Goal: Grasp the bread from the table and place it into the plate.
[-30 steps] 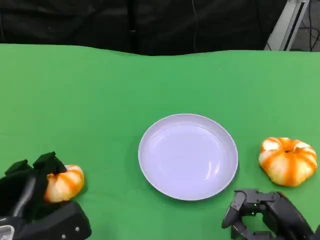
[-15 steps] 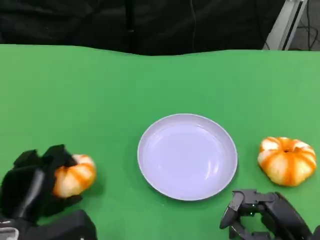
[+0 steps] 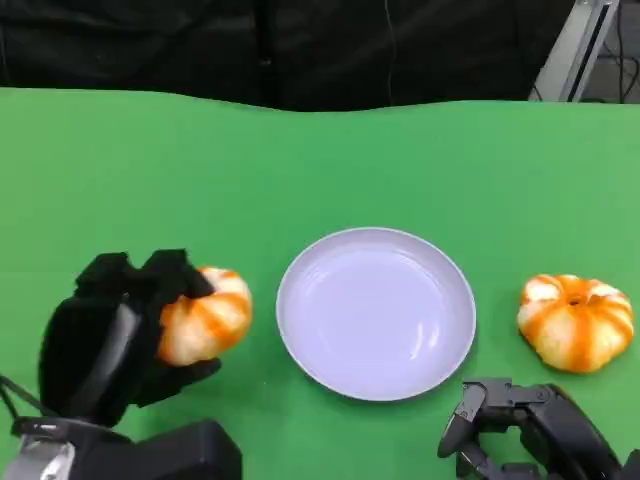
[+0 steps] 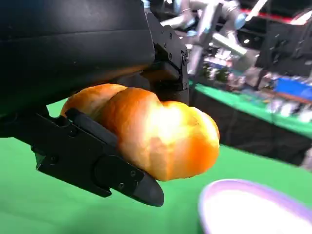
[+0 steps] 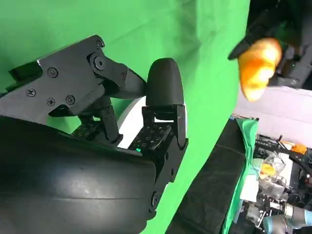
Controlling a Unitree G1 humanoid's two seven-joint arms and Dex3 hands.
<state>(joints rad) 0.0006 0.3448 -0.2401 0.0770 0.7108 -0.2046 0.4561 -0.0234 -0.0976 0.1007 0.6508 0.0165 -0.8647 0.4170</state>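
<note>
— What do we have in our left hand?

— We grip the bread, an orange-and-white striped bun, with black fingers wrapped over its top and under its lower side. In the left wrist view the bread sits clamped between the fingers and the shell of the hand, with green cloth visible below it.

— Where is it relative to the plate?

— Just beside the plate's left rim in the head view, not over the dish. The left wrist view shows the pale rim of the plate near the bun, on the side the fingers point toward.

— And our right hand?

— It sits low at the near edge of the green table, in front of the plate's right side. It holds nothing; the fingers look bent in the right wrist view, but we cannot tell whether they are clenched or loose.

— Anything else on the table?

— A second striped bun lies to the right of the plate, apart from it and just beyond our right hand.
</note>
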